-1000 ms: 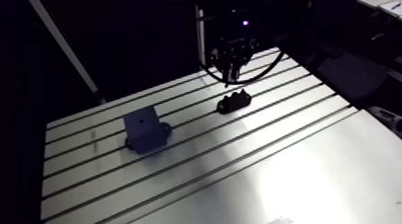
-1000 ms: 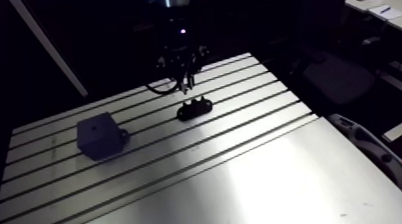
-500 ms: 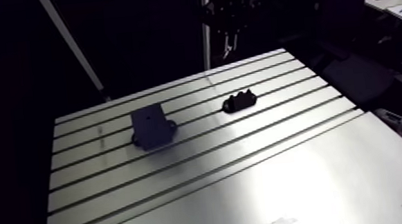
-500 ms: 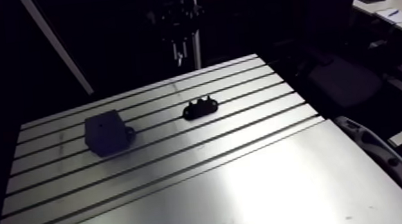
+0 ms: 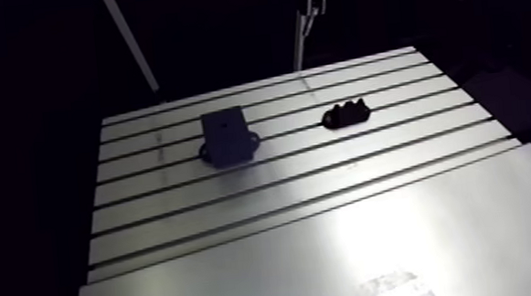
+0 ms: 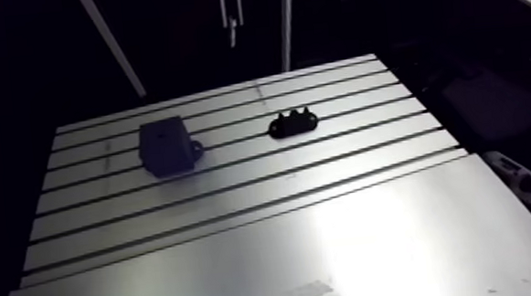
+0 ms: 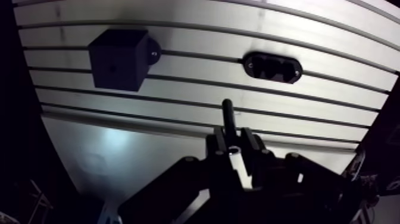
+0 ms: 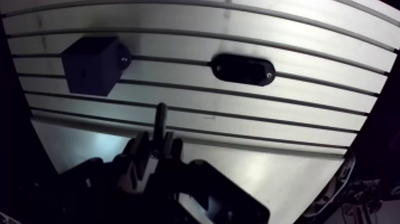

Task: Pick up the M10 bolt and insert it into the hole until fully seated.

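The dark two-fingered end effector (image 7: 233,149) is pinched on the slim dark M10 bolt (image 7: 228,116), which is carried high above the slotted aluminium surface (image 7: 309,107). Farther off, the dark cube-shaped block (image 7: 119,59) with its small hole lies well aside of the shank's line. If the bolt is tilted in so narrow a grip, it could be jammed at the rim.

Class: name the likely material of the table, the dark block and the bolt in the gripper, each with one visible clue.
Table: bare metal, probably aluminium; bright brushed sheen, machined slots.
Block: matte black, perhaps plastic or coated metal; no glare, cannot tell which.
M10 bolt, held in the gripper: dark, dull finish, likely steel.
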{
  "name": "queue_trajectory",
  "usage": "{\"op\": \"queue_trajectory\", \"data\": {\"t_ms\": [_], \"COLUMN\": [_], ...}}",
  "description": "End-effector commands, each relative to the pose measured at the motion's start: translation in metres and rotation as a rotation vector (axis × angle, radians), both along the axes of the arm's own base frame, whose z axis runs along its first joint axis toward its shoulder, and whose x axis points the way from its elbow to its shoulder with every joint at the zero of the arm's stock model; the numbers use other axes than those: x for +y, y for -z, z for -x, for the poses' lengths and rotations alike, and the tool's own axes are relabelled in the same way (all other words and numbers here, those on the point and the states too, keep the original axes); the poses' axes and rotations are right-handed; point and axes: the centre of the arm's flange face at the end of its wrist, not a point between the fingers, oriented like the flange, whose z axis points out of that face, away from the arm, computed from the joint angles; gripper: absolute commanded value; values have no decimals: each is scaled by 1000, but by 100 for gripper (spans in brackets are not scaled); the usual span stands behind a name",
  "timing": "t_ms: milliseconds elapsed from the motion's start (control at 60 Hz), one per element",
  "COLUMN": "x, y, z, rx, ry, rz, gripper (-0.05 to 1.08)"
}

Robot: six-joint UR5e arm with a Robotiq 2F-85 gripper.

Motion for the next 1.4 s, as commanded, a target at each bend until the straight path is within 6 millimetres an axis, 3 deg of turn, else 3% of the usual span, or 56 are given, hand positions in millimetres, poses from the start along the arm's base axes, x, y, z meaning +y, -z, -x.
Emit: {"op": "queue_trajectory", "data": {"t_ms": [17, 250, 550, 883, 1083, 1400], "x": [-38, -84, -124, -152, -179, -190], "y": [-5, 6, 23, 32, 34, 48], "z": [2, 11, 25, 25, 19, 9], "rx": [-32, -45, -76, -109, -113, -159], "ry": [-71, -137, -196, -226, -268, -290], "rz": [-36, -39, -37, -37, -39, -36], "gripper": [108, 108, 108, 108, 108, 108]}}
